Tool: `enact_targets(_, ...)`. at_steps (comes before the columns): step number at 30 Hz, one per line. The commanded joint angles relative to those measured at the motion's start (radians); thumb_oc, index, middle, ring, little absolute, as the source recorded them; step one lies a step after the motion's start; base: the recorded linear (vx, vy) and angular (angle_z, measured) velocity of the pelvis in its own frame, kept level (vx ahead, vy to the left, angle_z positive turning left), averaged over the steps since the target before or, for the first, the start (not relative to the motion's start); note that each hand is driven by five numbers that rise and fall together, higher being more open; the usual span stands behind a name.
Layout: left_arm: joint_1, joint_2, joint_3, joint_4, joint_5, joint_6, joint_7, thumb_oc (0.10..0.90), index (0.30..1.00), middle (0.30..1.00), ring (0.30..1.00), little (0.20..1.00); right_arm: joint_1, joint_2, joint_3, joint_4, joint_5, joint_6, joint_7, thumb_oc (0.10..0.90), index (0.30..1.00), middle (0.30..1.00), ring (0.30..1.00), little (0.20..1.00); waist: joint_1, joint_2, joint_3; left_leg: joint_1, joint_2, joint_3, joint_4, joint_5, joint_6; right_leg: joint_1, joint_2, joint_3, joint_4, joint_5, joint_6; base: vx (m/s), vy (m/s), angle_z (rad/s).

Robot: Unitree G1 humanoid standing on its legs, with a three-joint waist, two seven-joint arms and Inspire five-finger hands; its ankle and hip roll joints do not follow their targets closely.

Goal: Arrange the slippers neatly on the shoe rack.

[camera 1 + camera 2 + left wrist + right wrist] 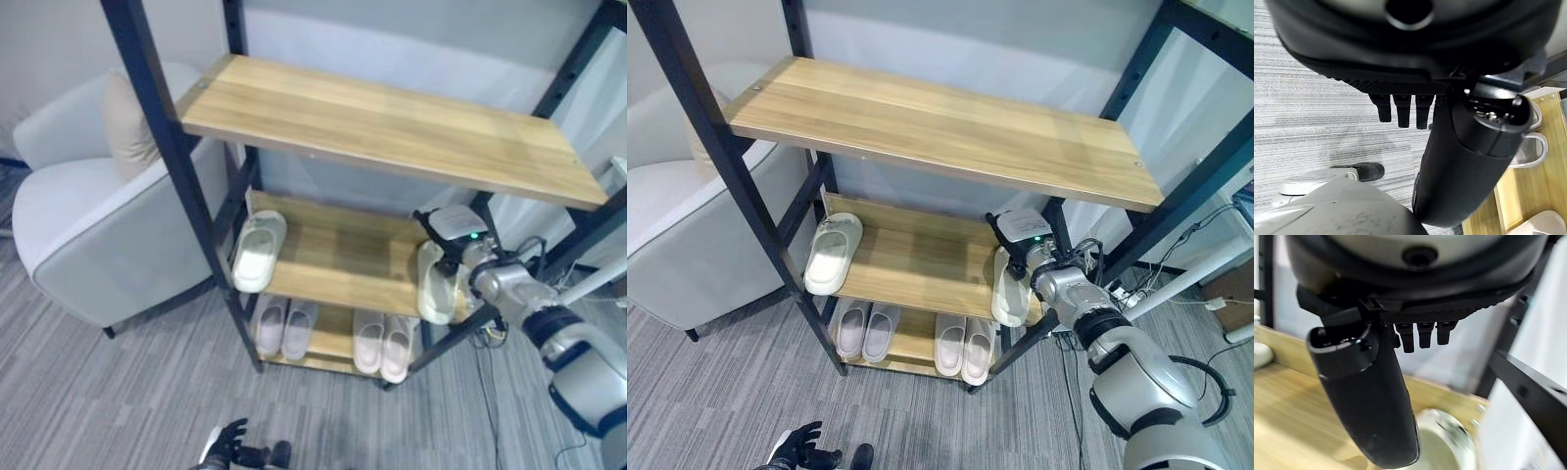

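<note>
We are seeing our right hand (1024, 257) reaching to the middle shelf (338, 257) of the shoe rack (392, 122), right of centre, open near a white slipper (437, 286) at the shelf's right end. Another white slipper (258, 251) is lying at the left end. Two slipper pairs (333, 335) are sitting on the bottom shelf. Our left hand (232, 446) is hanging relaxed, bottom left. We are finding no readable writing.

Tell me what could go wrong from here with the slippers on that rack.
The slipper under the right hand sits at the middle shelf's front right corner, past the edge; it may drop if nudged. The other slipper overhangs the front left edge too. The two lie far apart, so pairing them needs a long slide.
</note>
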Motion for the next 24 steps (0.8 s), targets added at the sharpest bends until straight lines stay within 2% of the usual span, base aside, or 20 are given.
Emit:
enact_targets(1, 0.018, -0.050, -0.077, 0.065, 0.018, -0.010, -0.013, 0.800, 0.900, 0.900, 0.900, 0.900, -0.083, -0.113, 0.016, 0.004, 0.003, 0.018, -0.038, 0.800, 0.900, 0.900, 0.900, 0.900, 0.016, 0.016, -0.032, 0.030, -0.008, 0.029, -0.009, -0.075, -0.015, -0.010, -0.025, 0.035, 0.000, -0.031, 0.088, 0.00, 0.000, 0.00)
enact_targets(12, 0.010, -0.040, -0.082, 0.064, 0.003, -0.016, -0.012, 0.800, 0.900, 0.900, 0.900, 0.900, -0.083, -0.081, 0.011, 0.101, 0.042, 0.028, -0.036, 0.800, 0.900, 0.900, 0.900, 0.900, 0.037, 0.010, -0.008, -0.008, -0.005, 0.019, -0.009, -0.062, -0.018, -0.043, -0.025, 0.026, 0.000, -0.025, 0.089, 0.00, 0.000, 0.00)
enact_targets(14, 0.007, -0.037, -0.085, 0.065, 0.003, -0.016, -0.011, 0.800, 0.900, 0.900, 0.900, 0.900, -0.085, -0.074, 0.012, 0.126, 0.049, 0.031, -0.034, 0.755, 0.832, 0.832, 0.832, 0.832, 0.042, 0.008, -0.001, -0.018, -0.005, 0.017, -0.009, -0.058, -0.019, -0.051, -0.024, 0.022, 0.000, -0.022, 0.089, 0.00, 0.000, 0.00)
enact_targets(15, 0.007, -0.037, -0.085, 0.065, 0.003, -0.017, -0.011, 0.800, 0.900, 0.900, 0.900, 0.900, -0.086, -0.074, 0.012, 0.127, 0.049, 0.031, -0.034, 0.750, 0.825, 0.825, 0.825, 0.825, 0.042, 0.008, -0.002, -0.018, -0.005, 0.017, -0.009, -0.057, -0.019, -0.052, -0.024, 0.022, 0.000, -0.022, 0.089, 0.00, 0.000, 0.00)
enact_targets(16, 0.005, -0.036, -0.085, 0.066, 0.001, -0.017, -0.011, 0.800, 0.900, 0.900, 0.900, 0.900, -0.086, -0.070, 0.014, 0.136, 0.051, 0.032, -0.032, 0.720, 0.780, 0.780, 0.780, 0.780, 0.045, 0.006, 0.002, -0.023, -0.005, 0.015, -0.009, -0.056, -0.019, -0.055, -0.023, 0.021, 0.000, -0.022, 0.089, -0.02, -0.010, 0.04)
enact_targets(17, 0.002, -0.034, -0.086, 0.066, -0.001, -0.017, -0.009, 0.800, 0.900, 0.900, 0.900, 0.900, -0.086, -0.063, 0.015, 0.153, 0.053, 0.034, -0.030, 0.511, 0.467, 0.467, 0.467, 0.467, 0.048, 0.005, 0.006, -0.029, -0.006, 0.013, -0.009, -0.053, -0.020, -0.060, -0.023, 0.020, 0.000, -0.021, 0.088, 0.00, 0.000, 0.00)
enact_targets(18, 0.002, -0.034, -0.086, 0.066, -0.002, -0.017, -0.009, 0.800, 0.900, 0.900, 0.900, 0.900, -0.086, -0.062, 0.016, 0.154, 0.053, 0.034, -0.030, 0.511, 0.467, 0.467, 0.467, 0.467, 0.048, 0.005, 0.006, -0.030, -0.006, 0.012, -0.009, -0.053, -0.020, -0.061, -0.023, 0.020, 0.000, -0.021, 0.088, 0.00, 0.000, 0.00)
enact_targets(19, 0.001, -0.032, -0.087, 0.064, -0.004, -0.016, -0.010, 0.800, 0.900, 0.900, 0.900, 0.900, -0.084, -0.059, 0.015, 0.163, 0.059, 0.036, -0.024, 0.400, 0.300, 0.300, 0.300, 0.300, 0.051, 0.002, 0.009, -0.034, -0.006, 0.011, -0.009, -0.052, -0.020, -0.064, -0.022, 0.018, 0.000, -0.020, 0.088, 0.00, 0.000, 0.00)
enact_targets(24, -0.003, -0.031, -0.085, 0.065, -0.008, -0.015, -0.009, 0.800, 0.900, 0.900, 0.900, 0.900, -0.075, -0.049, 0.005, 0.166, 0.076, 0.036, -0.021, 0.400, 0.300, 0.300, 0.300, 0.300, 0.053, -0.001, 0.009, -0.036, -0.008, 0.010, -0.009, -0.052, -0.019, -0.066, -0.024, 0.016, 0.000, -0.020, 0.087, 0.01, 0.003, 0.01)
